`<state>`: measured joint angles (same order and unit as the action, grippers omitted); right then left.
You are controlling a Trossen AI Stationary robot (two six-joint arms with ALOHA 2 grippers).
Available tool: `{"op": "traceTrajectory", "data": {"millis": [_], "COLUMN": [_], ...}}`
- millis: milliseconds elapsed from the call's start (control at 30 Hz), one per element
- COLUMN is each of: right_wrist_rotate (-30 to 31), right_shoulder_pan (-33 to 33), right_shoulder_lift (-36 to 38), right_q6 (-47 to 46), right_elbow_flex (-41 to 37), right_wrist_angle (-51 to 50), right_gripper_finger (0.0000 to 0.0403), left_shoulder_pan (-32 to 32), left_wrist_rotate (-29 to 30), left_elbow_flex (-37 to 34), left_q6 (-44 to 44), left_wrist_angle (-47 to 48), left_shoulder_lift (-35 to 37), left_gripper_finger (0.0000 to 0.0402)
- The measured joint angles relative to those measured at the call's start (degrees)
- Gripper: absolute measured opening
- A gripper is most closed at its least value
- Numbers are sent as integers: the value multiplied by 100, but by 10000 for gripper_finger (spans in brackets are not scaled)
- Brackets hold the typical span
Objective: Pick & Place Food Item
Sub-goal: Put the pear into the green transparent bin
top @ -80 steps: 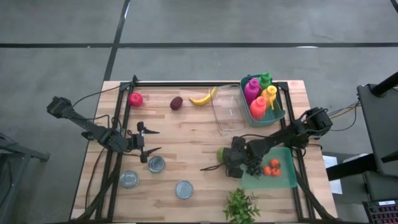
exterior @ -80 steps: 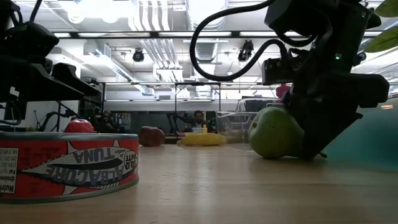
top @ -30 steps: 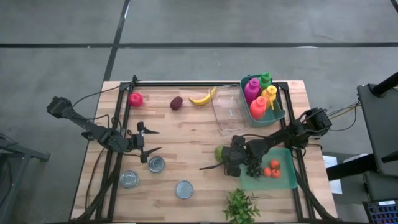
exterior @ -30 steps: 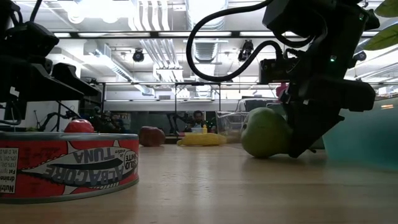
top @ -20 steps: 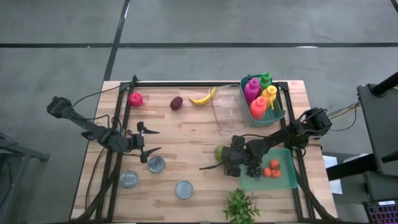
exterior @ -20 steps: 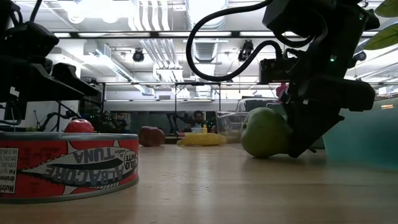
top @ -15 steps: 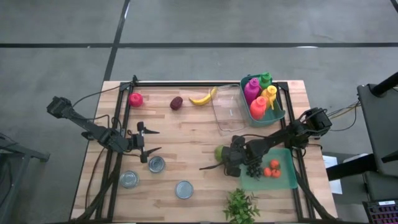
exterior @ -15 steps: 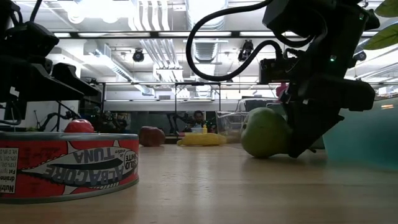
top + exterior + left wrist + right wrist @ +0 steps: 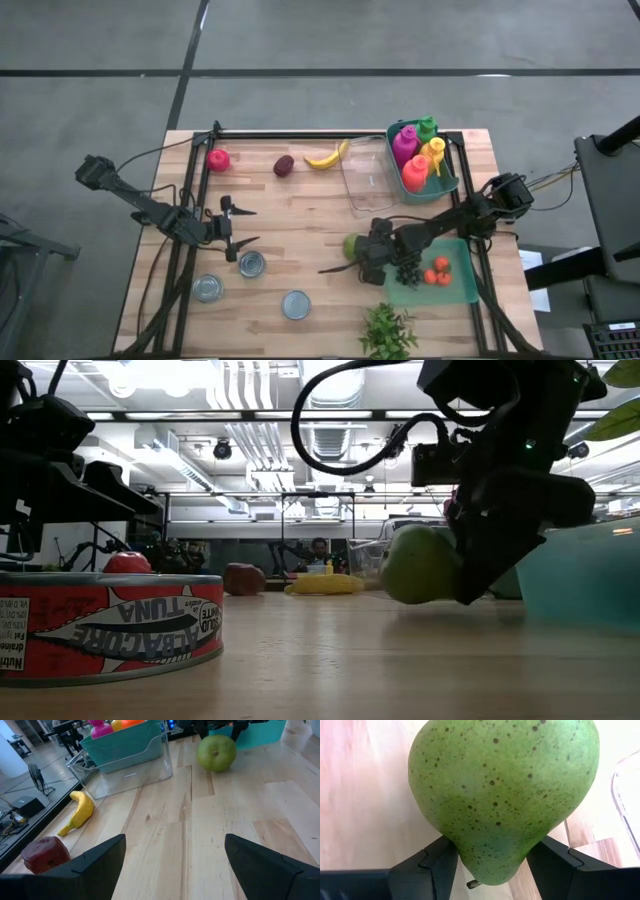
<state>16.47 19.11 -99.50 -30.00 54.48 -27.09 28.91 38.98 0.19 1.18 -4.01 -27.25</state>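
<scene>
Pear [image 9: 502, 800] pinched in right pincer [image 9: 352, 253], just above table; left pincer [image 9: 240, 225] spread, idle.

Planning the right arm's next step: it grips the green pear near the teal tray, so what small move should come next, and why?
Probably lift a little higher: the right gripper is shut on the pear, which looks barely clear of the table.

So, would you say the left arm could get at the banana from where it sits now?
Probably yes. The left gripper is open, and only bare wood of the table lies between it and the banana. The dark red fruit sits beside that path, not across it.
</scene>
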Motion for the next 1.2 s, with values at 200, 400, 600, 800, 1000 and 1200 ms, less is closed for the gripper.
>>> {"op": "traceTrajectory", "data": {"millis": [200,400,600,800,1000,1200], "right_wrist_rotate": [20,24,20,15,0,-62], "right_shoulder_pan": [16,104,178,343,695,1300], "right_shoulder_lift": [61,250,489,699,944,1105], "right_q6": [0,-1,-258,-826,-1941,-3375], "right_elbow_flex": [279,765,1548,2230,2371,2275], "right_wrist_angle": [-316,-834,-1753,-2855,-3607,-4299], "right_gripper_finger": [207,207,207,207,207,207], "left_shoulder_pan": [0,-1,1,0,2,0], "left_wrist_rotate": [0,0,0,0,0,0], "left_elbow_flex": [0,2,0,0,0,0], "left_q6": [0,0,2,1,2,2], "left_wrist_angle": [0,0,0,0,0,0], "left_shoulder_lift": [-1,1,0,2,1,1], "left_gripper_finger": [344,344,344,343,343,343]}}
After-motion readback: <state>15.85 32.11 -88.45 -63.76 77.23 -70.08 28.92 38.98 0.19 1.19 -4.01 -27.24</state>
